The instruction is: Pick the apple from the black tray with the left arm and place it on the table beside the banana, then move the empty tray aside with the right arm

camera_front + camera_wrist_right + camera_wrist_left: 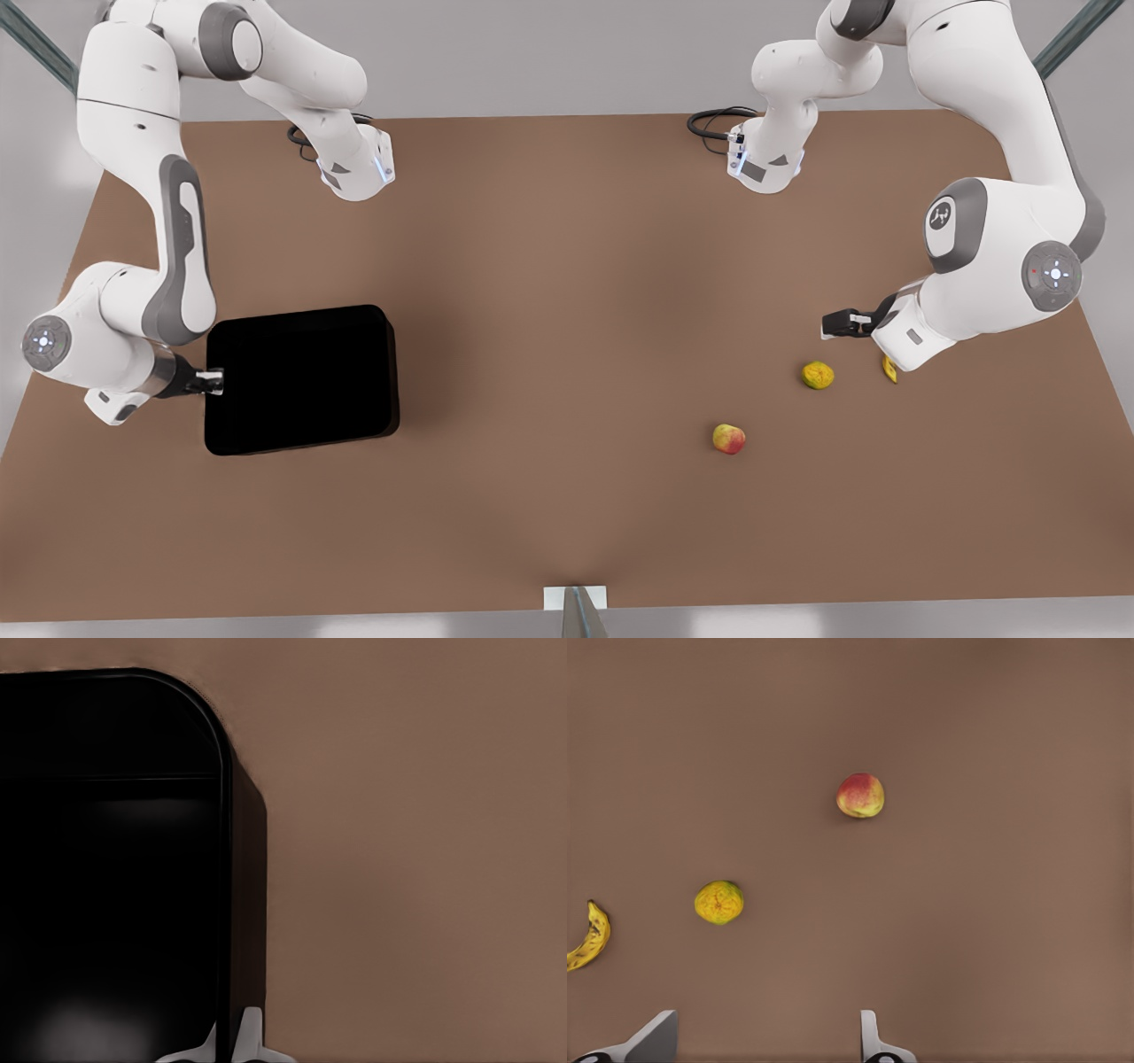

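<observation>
Nearest to you in the front view, the apple (728,439) lies bare on the table (549,372), toward the front view's right, with nothing touching it. Just past it sits a bumpy yellow-orange fruit (818,375), and beside that, partly under the arm, you can see the banana (889,369). So the apple is near the banana but apart from it, with the bumpy fruit roughly between them. In the left wrist view you see the same three: apple (860,795), bumpy fruit (718,902) and banana (588,936), all apart from one another.

Your left gripper (840,322) hangs above the table just beyond the bumpy fruit, and its fingers (873,1041) are spread wide with nothing between them.

Over on the front view's left, the black tray (301,379) rests flat on the table with nothing inside it, well apart from the fruit. Your right gripper (213,382) is at the tray's edge on the front view's left. In the right wrist view its fingers (252,1036) are pinched on the tray's rim (229,904), one on each side of the wall.
</observation>
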Available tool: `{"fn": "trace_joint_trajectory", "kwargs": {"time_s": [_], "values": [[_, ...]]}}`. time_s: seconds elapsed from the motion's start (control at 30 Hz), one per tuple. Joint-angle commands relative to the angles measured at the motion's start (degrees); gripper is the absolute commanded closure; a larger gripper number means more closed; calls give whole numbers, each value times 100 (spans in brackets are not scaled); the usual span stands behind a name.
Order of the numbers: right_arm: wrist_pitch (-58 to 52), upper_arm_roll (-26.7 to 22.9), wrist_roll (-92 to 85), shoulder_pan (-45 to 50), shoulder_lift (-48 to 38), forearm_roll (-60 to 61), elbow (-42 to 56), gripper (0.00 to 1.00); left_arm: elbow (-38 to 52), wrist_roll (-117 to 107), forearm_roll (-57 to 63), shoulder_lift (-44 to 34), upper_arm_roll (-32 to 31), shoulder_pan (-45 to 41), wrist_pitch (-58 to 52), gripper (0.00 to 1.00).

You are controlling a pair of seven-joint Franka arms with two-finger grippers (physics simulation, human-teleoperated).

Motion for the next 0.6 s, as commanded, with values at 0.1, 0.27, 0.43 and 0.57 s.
{"fn": "trace_joint_trajectory", "kwargs": {"time_s": [0.1, 0.27, 0.43, 0.57], "values": [[593, 13, -1806, -8, 553, -46, 81, 90, 250, -91, 319, 72, -13, -62, 23, 0], [769, 4, -1798, -8, 703, -55, 116, 45, 250, -100, 311, 81, -13, -62, 23, 0], [550, 30, -1430, 18, 440, -55, 195, 0, 250, -117, 319, 81, -13, -71, 23, 0], [-2367, 663, 232, 44, 18, -81, 2198, 0, 250, -126, 311, 81, -13, -71, 23, 0]]}}
